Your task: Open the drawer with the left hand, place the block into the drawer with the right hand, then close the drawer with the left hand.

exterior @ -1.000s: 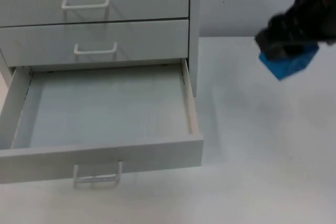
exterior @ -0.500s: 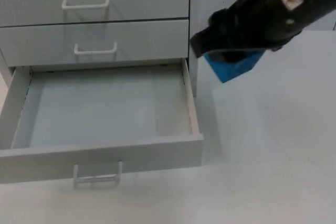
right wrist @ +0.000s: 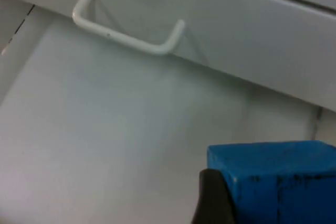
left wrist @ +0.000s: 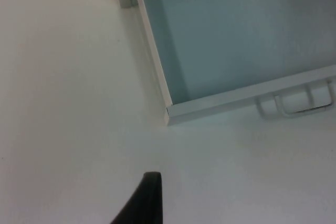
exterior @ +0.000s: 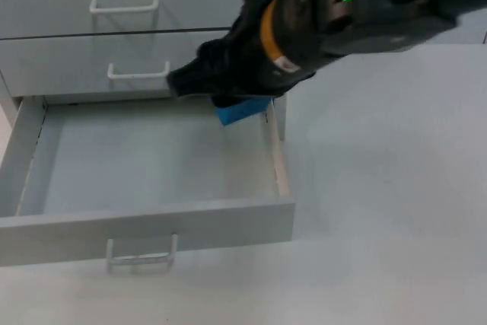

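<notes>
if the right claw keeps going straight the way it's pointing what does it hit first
Probably the open drawer's floor: the right claw, holding the block, points down into it. Depth is unclear.

There was one blue block (exterior: 243, 110). One cabinet (exterior: 280, 43) stood on the one tabletop (exterior: 380, 188), with three drawers: one open (exterior: 152, 222) and two shut (exterior: 137, 58). Three handles (exterior: 141, 253) were counted, one on each drawer. Two arms were present.

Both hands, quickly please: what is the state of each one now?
Left hand: beside the open white drawer; open or closed cannot be told.
Right hand: closed on the blue cube block, above the drawer.
</notes>
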Controlling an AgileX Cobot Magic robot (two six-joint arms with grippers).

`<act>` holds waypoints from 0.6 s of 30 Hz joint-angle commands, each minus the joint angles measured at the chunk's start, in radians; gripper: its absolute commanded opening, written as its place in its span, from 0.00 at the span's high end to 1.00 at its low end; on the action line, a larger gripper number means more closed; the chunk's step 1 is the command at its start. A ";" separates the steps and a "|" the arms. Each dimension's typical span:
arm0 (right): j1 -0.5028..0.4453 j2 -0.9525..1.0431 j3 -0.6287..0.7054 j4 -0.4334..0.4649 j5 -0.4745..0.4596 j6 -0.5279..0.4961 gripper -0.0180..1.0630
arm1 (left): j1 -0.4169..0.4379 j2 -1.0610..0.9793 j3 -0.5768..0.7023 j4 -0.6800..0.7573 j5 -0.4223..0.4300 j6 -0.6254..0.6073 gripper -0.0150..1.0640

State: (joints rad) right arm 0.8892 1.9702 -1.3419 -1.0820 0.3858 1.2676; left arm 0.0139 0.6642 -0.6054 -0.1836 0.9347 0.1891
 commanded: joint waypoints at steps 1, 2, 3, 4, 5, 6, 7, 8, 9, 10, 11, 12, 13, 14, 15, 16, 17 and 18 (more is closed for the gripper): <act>0.007 0.058 -0.050 -0.012 -0.016 0.026 0.98 | 0.002 -0.006 0.004 -0.014 -0.010 0.001 0.01; 0.007 0.082 -0.071 -0.012 -0.019 0.044 0.98 | 0.002 -0.006 0.004 -0.016 -0.012 0.001 0.01; 0.007 0.082 -0.071 -0.012 -0.019 0.044 0.98 | 0.002 -0.006 0.004 -0.016 -0.012 0.001 0.01; 0.007 0.109 -0.087 -0.012 -0.019 0.059 0.98 | 0.002 -0.006 0.004 -0.016 -0.012 0.001 0.01; 0.007 0.146 -0.110 -0.009 -0.019 0.068 0.98 | 0.002 -0.006 0.004 -0.018 -0.012 0.001 0.01; 0.007 0.164 -0.121 -0.009 -0.030 0.068 0.98 | 0.002 -0.006 0.004 -0.019 -0.012 0.001 0.01; 0.007 0.183 -0.124 -0.009 -0.048 0.068 0.98 | 0.002 -0.006 0.004 -0.019 -0.012 0.001 0.01; 0.007 0.183 -0.124 -0.009 -0.048 0.068 0.98 | 0.002 -0.006 0.004 -0.019 -0.012 0.001 0.01; 0.007 0.201 -0.128 -0.009 -0.060 0.072 0.98 | 0.002 -0.006 0.004 -0.019 -0.012 0.001 0.01; 0.007 0.214 -0.132 -0.009 -0.075 0.075 0.98 | 0.002 -0.006 0.004 -0.019 -0.012 0.001 0.01; 0.007 0.229 -0.132 -0.012 -0.092 0.078 0.97 | 0.002 -0.006 0.004 -0.019 -0.012 0.001 0.01; 0.005 0.243 -0.132 -0.012 -0.099 0.078 0.95 | 0.002 -0.006 0.004 -0.019 -0.012 0.001 0.01; 0.005 0.243 -0.132 -0.012 -0.099 0.078 0.95 | 0.002 -0.006 0.004 -0.019 -0.012 0.001 0.01; 0.005 0.255 -0.132 -0.013 -0.099 0.078 0.93 | 0.002 -0.006 0.004 -0.019 -0.012 0.001 0.01; 0.005 0.271 -0.132 -0.013 -0.099 0.078 0.89 | 0.002 -0.006 0.004 -0.019 -0.012 0.001 0.01; 0.005 0.279 -0.132 -0.013 -0.099 0.078 0.85 | 0.002 -0.006 0.004 -0.019 -0.012 0.001 0.01; 0.005 0.279 -0.132 -0.013 -0.099 0.078 0.85 | 0.002 -0.006 0.004 -0.019 -0.012 0.001 0.01; 0.005 0.287 -0.132 -0.013 -0.096 0.078 0.80 | 0.002 -0.006 0.004 -0.019 -0.012 0.001 0.01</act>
State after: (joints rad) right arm 0.8892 2.2523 -1.4666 -1.0876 0.2975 1.3429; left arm 0.0139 0.6642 -0.6054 -0.1871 0.9302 0.1908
